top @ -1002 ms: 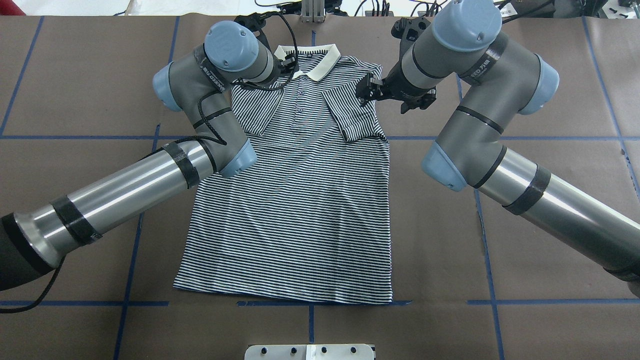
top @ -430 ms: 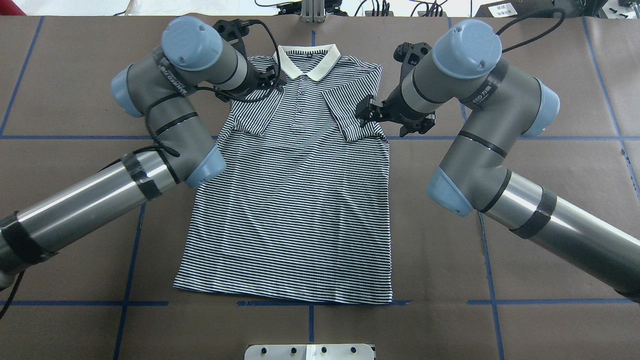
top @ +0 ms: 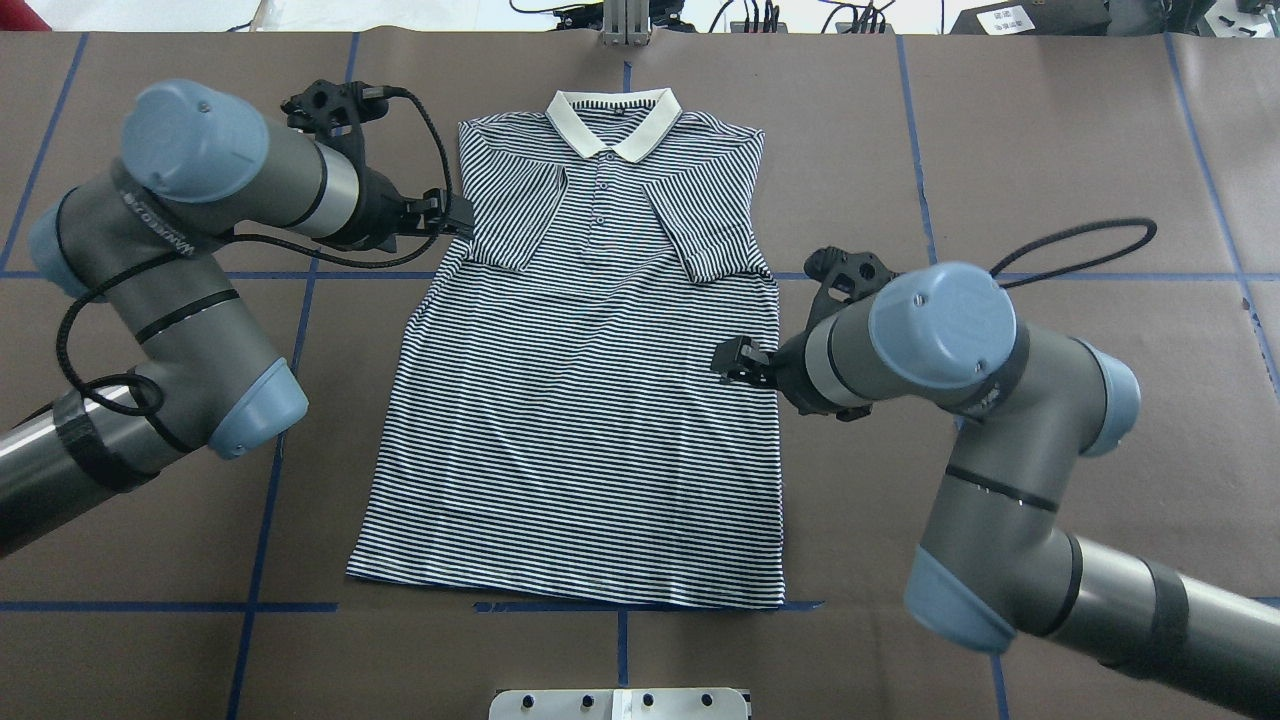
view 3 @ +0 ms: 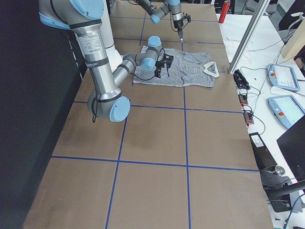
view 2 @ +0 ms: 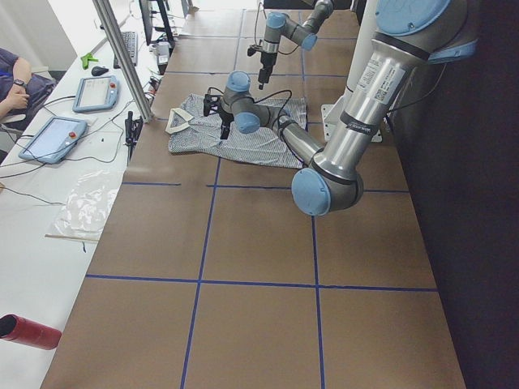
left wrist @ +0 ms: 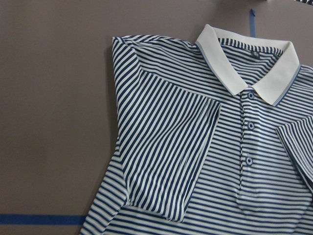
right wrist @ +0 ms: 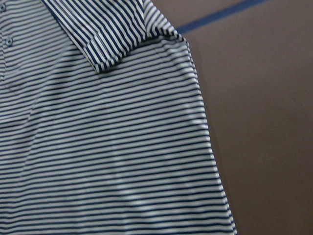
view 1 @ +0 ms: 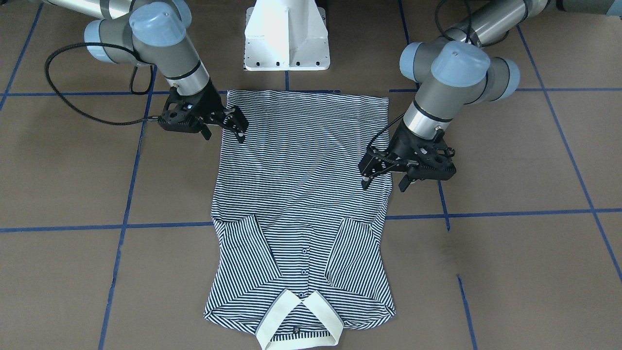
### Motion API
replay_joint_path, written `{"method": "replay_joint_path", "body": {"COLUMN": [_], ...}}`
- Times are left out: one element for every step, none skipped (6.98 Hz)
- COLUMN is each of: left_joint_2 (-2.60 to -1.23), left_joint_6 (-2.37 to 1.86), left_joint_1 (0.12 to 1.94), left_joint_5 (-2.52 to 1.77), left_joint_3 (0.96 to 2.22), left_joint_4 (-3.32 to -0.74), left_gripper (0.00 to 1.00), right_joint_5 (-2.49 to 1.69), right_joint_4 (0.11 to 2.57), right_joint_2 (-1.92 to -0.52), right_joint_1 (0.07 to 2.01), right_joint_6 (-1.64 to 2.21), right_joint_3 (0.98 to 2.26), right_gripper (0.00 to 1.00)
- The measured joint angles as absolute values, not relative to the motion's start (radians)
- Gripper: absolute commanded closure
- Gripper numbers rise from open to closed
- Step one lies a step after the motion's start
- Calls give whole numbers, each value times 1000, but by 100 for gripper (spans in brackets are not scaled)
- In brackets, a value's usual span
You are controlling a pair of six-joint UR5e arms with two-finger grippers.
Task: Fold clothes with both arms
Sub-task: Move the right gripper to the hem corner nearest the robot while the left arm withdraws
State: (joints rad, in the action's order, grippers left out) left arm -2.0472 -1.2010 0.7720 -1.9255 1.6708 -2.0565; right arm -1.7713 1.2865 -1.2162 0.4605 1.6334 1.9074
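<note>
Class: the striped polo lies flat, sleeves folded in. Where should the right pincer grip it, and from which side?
Probably the long side edge on the robot's right, coming in low from the table outside it. The polo shirt lies flat, so only an edge offers a lip to pinch, and the right pincer hangs open by that one.

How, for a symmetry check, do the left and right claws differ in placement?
The left claw sits by the shirt's folded sleeve, toward the collar; the right claw is at the opposite side edge, mid-body, nearer the hem. The left claw's camera shows collar and buttons; the right claw's, mostly plain body. Both look open, holding nothing.
</note>
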Motion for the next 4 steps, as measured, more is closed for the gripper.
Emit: {"method": "replay_joint_path", "body": {"left_joint_2": [-2025,-2017,-2014,-2014], "left_joint_6": [-1190,-1185,-1184,-1183], "left_joint_1": [773,773,773,771], "left_joint_5": [-1928,-1928,-1928,-1927], "left_joint_3": [1693,1700,1701,1701], "left_joint_4": [-2055,-2054,-2054,-2052], "left_gripper": [0,0,0,0], "right_joint_5": [-1687,-1620,-1581,-1563], "right_joint_4": [1287,1288,1288,1289], "right_joint_2": [-1265,-1305,-1336,-1356], "right_joint_1": [367,283,226,189], "right_joint_6": [1702,1750,1777,1789], "right_joint_3": [1953,1979,1992,1998], "right_gripper": [1,2,3,6]}}
